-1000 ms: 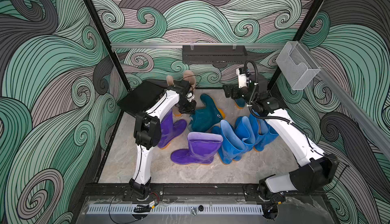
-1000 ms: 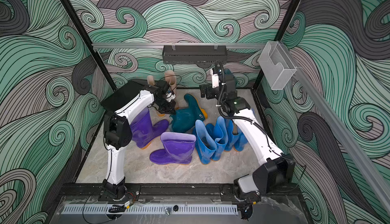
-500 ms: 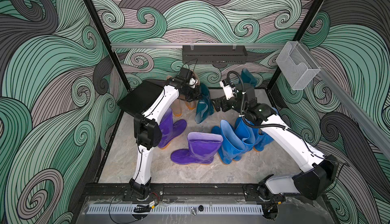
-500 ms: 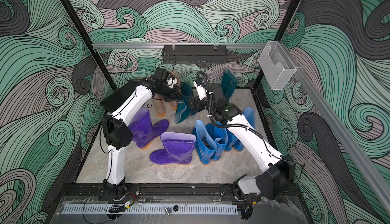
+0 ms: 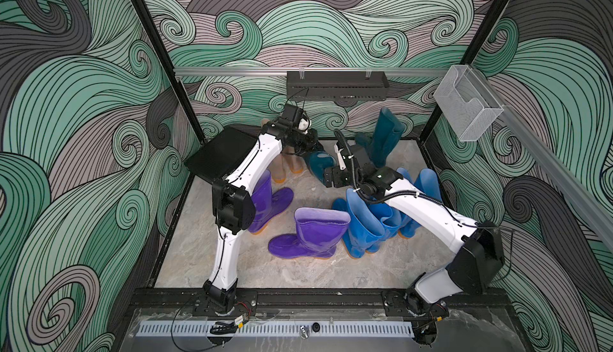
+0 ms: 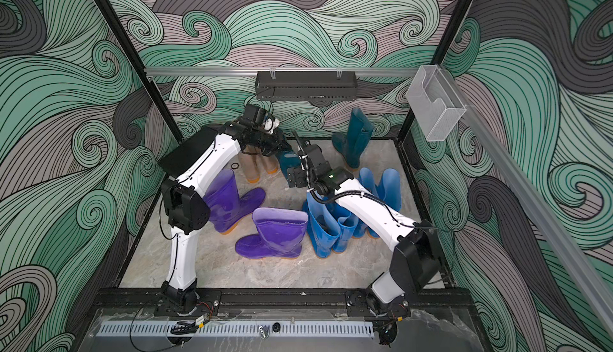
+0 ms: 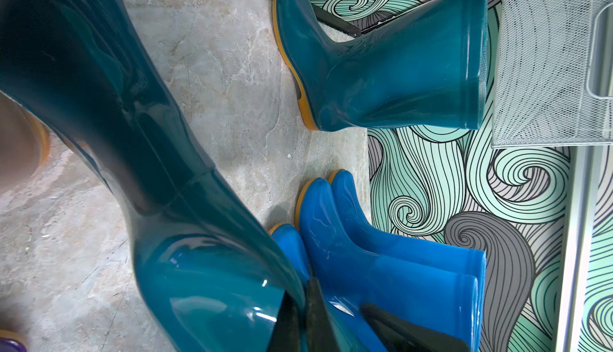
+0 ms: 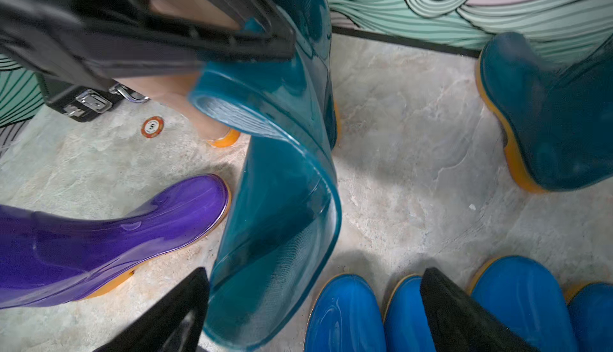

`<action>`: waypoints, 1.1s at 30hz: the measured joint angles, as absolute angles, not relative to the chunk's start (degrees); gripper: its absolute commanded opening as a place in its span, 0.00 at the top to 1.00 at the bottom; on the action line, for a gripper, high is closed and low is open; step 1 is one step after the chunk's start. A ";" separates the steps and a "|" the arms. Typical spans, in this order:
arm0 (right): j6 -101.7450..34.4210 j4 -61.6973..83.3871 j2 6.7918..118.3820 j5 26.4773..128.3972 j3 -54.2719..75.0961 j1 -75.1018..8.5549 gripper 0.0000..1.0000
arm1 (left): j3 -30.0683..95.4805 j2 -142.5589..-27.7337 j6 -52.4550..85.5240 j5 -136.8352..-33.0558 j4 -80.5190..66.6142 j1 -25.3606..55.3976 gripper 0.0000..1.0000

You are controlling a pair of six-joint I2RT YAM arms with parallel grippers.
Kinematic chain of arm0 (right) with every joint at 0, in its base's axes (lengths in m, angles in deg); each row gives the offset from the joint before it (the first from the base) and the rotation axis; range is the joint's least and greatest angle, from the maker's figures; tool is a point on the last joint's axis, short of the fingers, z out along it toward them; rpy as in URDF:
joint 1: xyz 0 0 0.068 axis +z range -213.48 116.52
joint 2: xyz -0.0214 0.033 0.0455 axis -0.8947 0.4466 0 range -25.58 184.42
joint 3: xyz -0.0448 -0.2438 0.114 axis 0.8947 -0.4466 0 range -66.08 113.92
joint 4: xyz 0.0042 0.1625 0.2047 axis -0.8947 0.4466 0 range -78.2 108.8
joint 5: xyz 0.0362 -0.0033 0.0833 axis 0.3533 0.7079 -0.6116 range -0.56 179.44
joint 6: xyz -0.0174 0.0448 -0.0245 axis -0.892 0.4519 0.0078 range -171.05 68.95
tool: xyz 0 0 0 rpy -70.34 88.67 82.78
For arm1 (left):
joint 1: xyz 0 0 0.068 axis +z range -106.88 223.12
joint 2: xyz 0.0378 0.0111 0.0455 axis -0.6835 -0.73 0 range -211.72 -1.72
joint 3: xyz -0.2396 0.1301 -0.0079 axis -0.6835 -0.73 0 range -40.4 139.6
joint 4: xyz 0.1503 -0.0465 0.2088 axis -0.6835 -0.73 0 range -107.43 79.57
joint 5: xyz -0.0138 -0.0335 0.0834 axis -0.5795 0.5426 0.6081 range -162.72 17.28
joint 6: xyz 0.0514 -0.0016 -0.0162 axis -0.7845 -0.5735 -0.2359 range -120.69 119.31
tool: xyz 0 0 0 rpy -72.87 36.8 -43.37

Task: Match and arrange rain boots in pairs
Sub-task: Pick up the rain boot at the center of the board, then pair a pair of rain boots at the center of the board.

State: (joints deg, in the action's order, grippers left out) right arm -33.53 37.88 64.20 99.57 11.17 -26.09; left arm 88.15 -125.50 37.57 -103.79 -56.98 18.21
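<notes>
Rubber of the far-centre dark teal boot point(image 8: 282, 201) looks light, floppy (probably slippery); left gripper point(image 5: 311, 153) pinches its shaft rim, likely the stiffest hold; right gripper point(image 5: 327, 178) gapes alongside.

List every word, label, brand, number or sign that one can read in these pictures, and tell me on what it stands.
No text can be read in any view.
On the round orange-and-white token: dark marks in its centre, too small and blurred to read.
On the rain boots: no word, brand or number shows.
On the black case: no label shows.
</notes>
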 measured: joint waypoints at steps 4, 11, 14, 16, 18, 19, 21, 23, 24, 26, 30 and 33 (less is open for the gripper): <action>-29.27 38.25 67.43 99.11 12.97 -26.15 0.06 | 88.15 -125.66 37.99 -103.90 -56.65 18.21 1.00; -26.56 37.25 69.80 95.70 14.52 -26.40 0.89 | 88.15 -125.74 38.58 -103.94 -56.02 18.19 0.81; -26.93 37.66 69.86 94.56 15.04 -27.12 1.00 | 88.20 -125.70 38.58 -103.85 -54.92 18.26 0.47; -27.76 38.89 69.95 93.75 16.18 -28.01 1.00 | 88.28 -125.53 38.17 -103.44 -53.92 18.28 0.34; -28.39 40.70 70.06 92.51 18.41 -29.56 1.00 | 88.24 -124.83 37.40 -102.47 -53.61 18.23 0.29; -28.74 41.64 70.19 91.76 19.74 -30.29 1.00 | 88.13 -124.30 37.09 -101.95 -53.46 18.21 0.27; -30.07 44.16 71.11 90.28 23.68 -31.93 1.00 | 87.30 -122.07 36.15 -100.46 -52.94 18.23 0.24; -31.78 47.04 72.81 89.12 28.16 -33.19 1.00 | 86.16 -119.30 35.26 -98.96 -52.72 18.23 0.23; -32.76 48.90 73.99 88.49 30.76 -33.85 1.00 | 85.40 -117.50 34.62 -98.28 -52.52 18.23 0.23; -34.45 52.44 76.22 87.44 35.41 -34.85 1.00 | 83.21 -113.88 33.53 -97.10 -51.67 18.23 0.23; -37.11 59.21 80.57 86.39 44.62 -36.69 1.00 | 77.31 -107.06 31.83 -95.48 -49.88 18.21 0.23; -37.90 62.82 82.84 85.14 49.10 -38.22 1.00 | 73.51 -104.13 30.54 -94.08 -49.33 18.21 0.23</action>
State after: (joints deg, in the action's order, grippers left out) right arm -37.90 62.82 82.84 85.14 49.10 -38.22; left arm 73.51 -104.13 30.54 -94.08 -49.33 18.21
